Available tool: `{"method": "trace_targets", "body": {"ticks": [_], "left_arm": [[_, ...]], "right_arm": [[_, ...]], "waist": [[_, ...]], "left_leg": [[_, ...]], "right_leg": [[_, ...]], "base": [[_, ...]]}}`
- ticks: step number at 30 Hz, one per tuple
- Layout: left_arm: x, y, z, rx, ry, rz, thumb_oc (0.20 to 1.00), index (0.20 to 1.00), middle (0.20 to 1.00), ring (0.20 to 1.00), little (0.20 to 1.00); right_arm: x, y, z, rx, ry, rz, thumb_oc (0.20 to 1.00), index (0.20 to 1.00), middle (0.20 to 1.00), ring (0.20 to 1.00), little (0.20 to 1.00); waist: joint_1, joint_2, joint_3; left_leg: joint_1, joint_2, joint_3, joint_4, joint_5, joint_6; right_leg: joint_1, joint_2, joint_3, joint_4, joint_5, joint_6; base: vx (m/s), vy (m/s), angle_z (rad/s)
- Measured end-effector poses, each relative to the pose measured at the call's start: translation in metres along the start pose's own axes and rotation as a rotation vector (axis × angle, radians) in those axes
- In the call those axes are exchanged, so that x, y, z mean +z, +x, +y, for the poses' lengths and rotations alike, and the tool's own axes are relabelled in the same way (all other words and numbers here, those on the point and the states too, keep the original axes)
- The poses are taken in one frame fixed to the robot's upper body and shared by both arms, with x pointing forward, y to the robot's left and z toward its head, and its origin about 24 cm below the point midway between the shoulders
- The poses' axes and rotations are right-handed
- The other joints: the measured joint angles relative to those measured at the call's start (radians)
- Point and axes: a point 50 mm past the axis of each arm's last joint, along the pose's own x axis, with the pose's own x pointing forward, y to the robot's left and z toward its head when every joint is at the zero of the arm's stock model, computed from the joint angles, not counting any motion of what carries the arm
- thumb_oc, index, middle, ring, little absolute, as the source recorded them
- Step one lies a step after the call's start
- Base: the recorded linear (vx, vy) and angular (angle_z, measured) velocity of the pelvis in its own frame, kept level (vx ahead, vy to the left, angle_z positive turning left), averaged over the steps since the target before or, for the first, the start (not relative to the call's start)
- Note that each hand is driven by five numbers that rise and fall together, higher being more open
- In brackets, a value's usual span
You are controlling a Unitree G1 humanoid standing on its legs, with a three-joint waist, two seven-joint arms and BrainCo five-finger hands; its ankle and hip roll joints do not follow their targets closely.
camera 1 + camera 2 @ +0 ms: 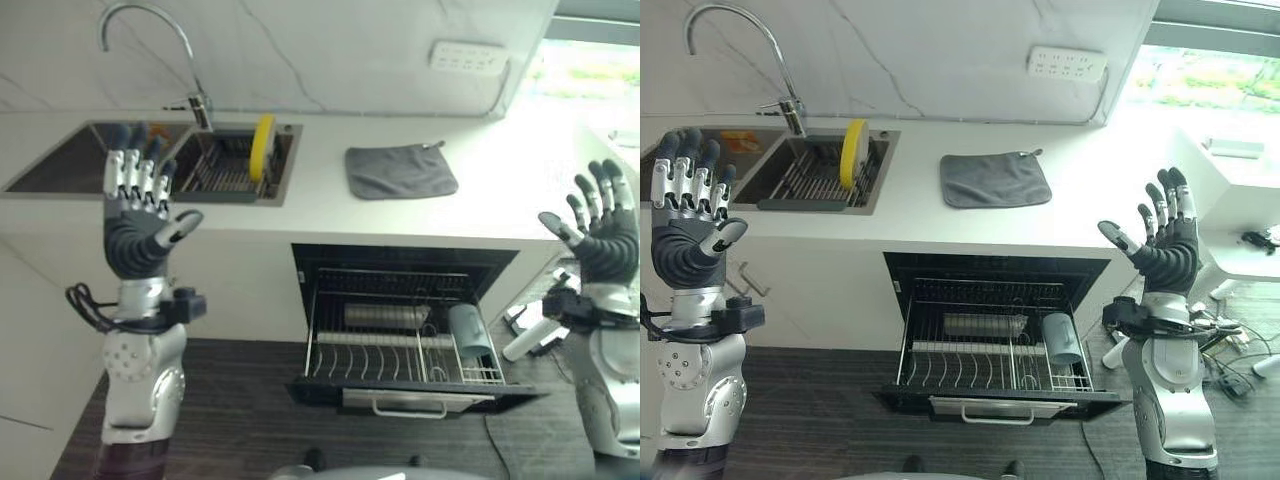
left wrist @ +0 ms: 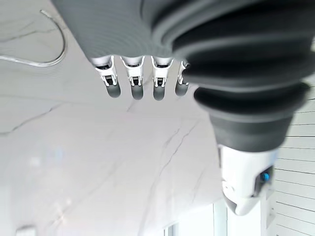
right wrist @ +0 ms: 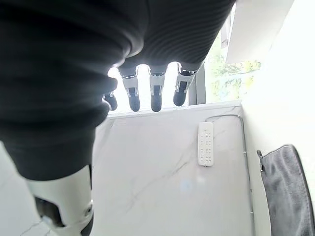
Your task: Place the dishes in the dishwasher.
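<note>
Plate point(image 1: 262, 146), the yellow one, stands on edge in the sink rack point(image 1: 215, 172), so with my left hand point(image 1: 140, 215) and right hand point(image 1: 600, 235) both raised, fingers spread and empty, I judge the left should pinch its rim before lowering it into the open dishwasher point(image 1: 400, 345)

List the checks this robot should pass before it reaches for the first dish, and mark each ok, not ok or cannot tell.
1. Left robot hand empty, fingers straight: ok.
2. Right robot hand empty, fingers straight: ok.
3. Dishwasher rack pulled out: ok.
4. Free slots in rack beside the cup and metal bowl: ok.
5. Yellow plate upright in the sink rack, unobstructed: ok.
6. Other dishes in the sink: cannot tell.
</note>
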Motion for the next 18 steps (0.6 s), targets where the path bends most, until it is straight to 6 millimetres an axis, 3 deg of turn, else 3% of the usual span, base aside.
{"method": "trace_targets", "body": {"ticks": [1,2,3,4,5,7,8,11,12,14,15,16,18], "left_arm": [[0.001,0.0,0.005,0.003,0.023,0.003,1.0,1.0,1.0,1.0,1.0],[-0.001,-0.001,0.006,0.006,0.026,0.017,1.0,1.0,1.0,1.0,1.0],[-0.002,-0.002,0.006,0.007,0.027,0.028,1.0,1.0,1.0,1.0,1.0],[-0.004,-0.001,0.007,0.007,0.023,0.032,1.0,1.0,1.0,1.0,1.0],[-0.006,-0.001,0.008,0.01,0.024,0.041,1.0,1.0,1.0,1.0,1.0],[-0.013,-0.005,0.006,0.014,0.007,0.072,1.0,1.0,1.0,1.0,1.0],[-0.015,-0.007,0.002,-0.001,-0.001,0.085,1.0,1.0,1.0,1.0,1.0],[-0.02,-0.016,-0.001,-0.025,-0.018,0.126,1.0,1.0,1.0,1.0,1.0],[-0.02,-0.015,-0.004,-0.032,-0.044,0.131,1.0,1.0,1.0,1.0,1.0],[-0.021,-0.014,-0.008,-0.045,-0.079,0.13,1.0,1.0,1.0,1.0,1.0],[-0.022,-0.016,-0.009,-0.033,-0.094,0.136,1.0,1.0,1.0,1.0,1.0],[-0.022,-0.016,-0.008,-0.032,-0.102,0.133,1.0,1.0,1.0,1.0,1.0],[-0.021,-0.014,-0.009,-0.031,-0.121,0.119,1.0,1.0,1.0,1.0,1.0]], "right_arm": [[0.003,0.004,0.004,0.033,0.007,-0.019,1.0,1.0,1.0,1.0,1.0],[0.003,0.005,0.003,0.041,0.002,-0.022,1.0,1.0,1.0,1.0,1.0],[0.004,0.005,0.003,0.047,-0.004,-0.023,1.0,1.0,1.0,1.0,1.0],[0.005,0.004,0.002,0.06,-0.014,-0.026,1.0,1.0,1.0,1.0,1.0],[0.004,0.002,0.002,0.071,-0.016,-0.023,1.0,1.0,1.0,1.0,1.0],[0.005,0.002,0.005,0.089,-0.009,-0.031,1.0,1.0,1.0,1.0,1.0],[0.004,0.002,0.005,0.094,-0.009,-0.03,1.0,1.0,1.0,1.0,1.0],[0.0,-0.004,-0.003,0.082,-0.029,0.007,1.0,1.0,1.0,1.0,1.0],[-0.002,-0.005,-0.005,0.071,-0.041,0.018,1.0,1.0,1.0,1.0,1.0],[0.003,0.0,-0.004,0.063,-0.042,-0.009,1.0,1.0,1.0,1.0,1.0],[0.009,0.006,-0.004,0.074,-0.056,-0.038,1.0,1.0,1.0,1.0,1.0],[0.011,0.01,-0.003,0.077,-0.059,-0.047,1.0,1.0,1.0,1.0,1.0],[0.012,0.011,-0.008,0.059,-0.07,-0.053,1.0,1.0,1.0,1.0,1.0]], "waist": [[0.01,0.014,0.003],[-0.005,0.032,0.006],[-0.015,0.037,0.003],[-0.019,0.044,0.004],[-0.031,0.035,0.0],[-0.031,0.008,-0.018],[-0.029,0.015,-0.02],[-0.025,0.058,-0.019],[-0.025,0.055,-0.018],[0.005,0.014,-0.005],[0.02,0.011,0.004],[0.018,0.01,0.004],[-0.021,0.011,0.005]], "left_leg": [[-0.008,0.029,0.051,-0.006,-0.009,0.029],[-0.012,0.044,0.06,-0.007,-0.008,0.036],[-0.011,0.054,0.062,-0.006,-0.007,0.035],[-0.017,0.062,0.055,0.008,0.0,0.025],[-0.023,0.06,0.039,0.005,0.003,0.021],[-0.034,0.021,0.02,0.005,0.014,0.008],[-0.036,0.009,0.016,0.002,0.015,0.005],[-0.041,-0.005,-0.029,0.009,0.034,-0.017],[-0.061,-0.01,-0.051,0.055,0.042,-0.065],[-0.197,-0.037,-0.066,0.252,0.096,-0.152],[-0.293,-0.024,-0.101,0.426,0.062,-0.169],[-0.318,0.035,-0.084,0.513,0.004,-0.165],[-0.259,0.174,-0.074,0.461,-0.048,-0.169]], "right_leg": [[-0.028,0.023,-0.049,-0.024,0.078,-0.001],[-0.051,0.031,-0.116,0.091,-0.006,-0.014],[-0.062,0.048,-0.121,0.197,-0.084,-0.027],[-0.074,0.093,-0.063,0.297,-0.178,-0.015],[-0.065,0.147,0.013,0.32,-0.243,-0.032],[0.008,0.153,0.035,0.189,-0.289,-0.083],[0.044,0.15,0.018,0.121,-0.296,-0.105],[0.135,0.167,-0.032,0.008,-0.24,-0.122],[0.155,0.16,-0.059,-0.017,-0.233,-0.132],[0.13,0.107,-0.071,-0.035,-0.227,-0.163],[0.125,0.092,-0.092,-0.042,-0.185,-0.152],[0.141,0.099,-0.093,-0.075,-0.176,-0.156],[0.151,0.11,-0.084,-0.082,-0.169,-0.141]], "base": [[-0.13,0.082,-1.06],[-0.11,0.038,-0.84],[-0.08,-0.001,-0.26],[-0.04,-0.038,0.07],[-0.01,-0.068,0.2],[0.0,-0.122,0.35],[-0.01,-0.137,0.35],[-0.07,-0.091,0.62],[-0.12,0.015,0.89],[-0.1,0.133,0.45],[-0.04,0.294,-0.03],[0.01,0.349,-0.14],[0.04,0.437,-0.15]]}}
